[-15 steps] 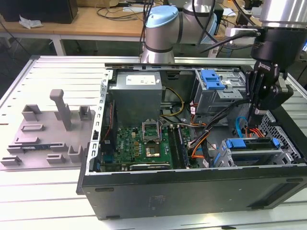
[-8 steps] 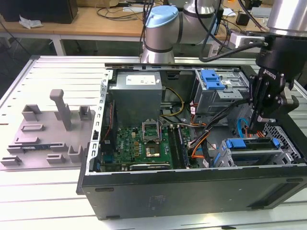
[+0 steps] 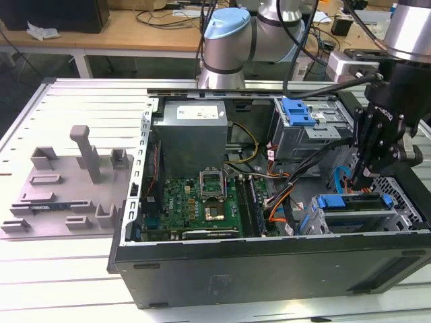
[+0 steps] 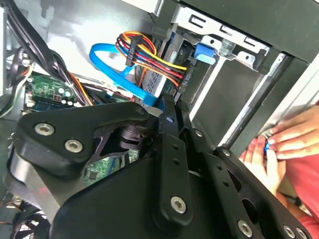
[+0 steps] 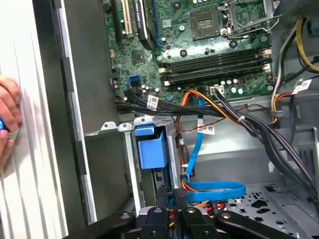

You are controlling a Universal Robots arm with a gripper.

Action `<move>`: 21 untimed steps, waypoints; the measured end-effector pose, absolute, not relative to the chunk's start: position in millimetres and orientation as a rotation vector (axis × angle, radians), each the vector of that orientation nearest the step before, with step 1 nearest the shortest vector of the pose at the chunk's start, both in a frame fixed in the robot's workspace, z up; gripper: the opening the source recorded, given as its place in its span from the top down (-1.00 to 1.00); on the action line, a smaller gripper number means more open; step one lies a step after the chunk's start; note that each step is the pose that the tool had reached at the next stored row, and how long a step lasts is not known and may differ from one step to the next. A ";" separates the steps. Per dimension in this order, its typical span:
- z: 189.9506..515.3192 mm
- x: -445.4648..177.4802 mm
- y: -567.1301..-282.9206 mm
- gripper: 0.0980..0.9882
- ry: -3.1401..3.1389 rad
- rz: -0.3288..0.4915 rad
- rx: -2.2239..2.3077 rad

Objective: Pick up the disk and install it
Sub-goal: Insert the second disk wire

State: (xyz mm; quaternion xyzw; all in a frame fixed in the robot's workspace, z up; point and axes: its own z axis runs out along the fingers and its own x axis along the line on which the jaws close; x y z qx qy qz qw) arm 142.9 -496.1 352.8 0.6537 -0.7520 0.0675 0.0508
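Your gripper hung inside the case, over the drive cage in the near corner on the exterior view's right. Its fingers were drawn together and gripped something thin. The disk sat in that cage, with its blue bracket up and its cables plugged in. In both wrist views the fingertips stood just beside the disk's cabled end, close to the plug and apart from the bracket's blue tab. A person's hands held a small blue thing beside the case.
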 end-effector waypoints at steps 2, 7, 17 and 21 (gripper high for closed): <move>352.8 142.9 -499.1 0.85 -2.302 0.185 2.000; 353.4 142.9 -508.4 0.85 -2.324 0.147 2.025; 353.4 142.2 -517.3 0.85 -2.312 0.109 2.095; 353.4 141.4 -523.7 0.85 -2.332 0.046 2.154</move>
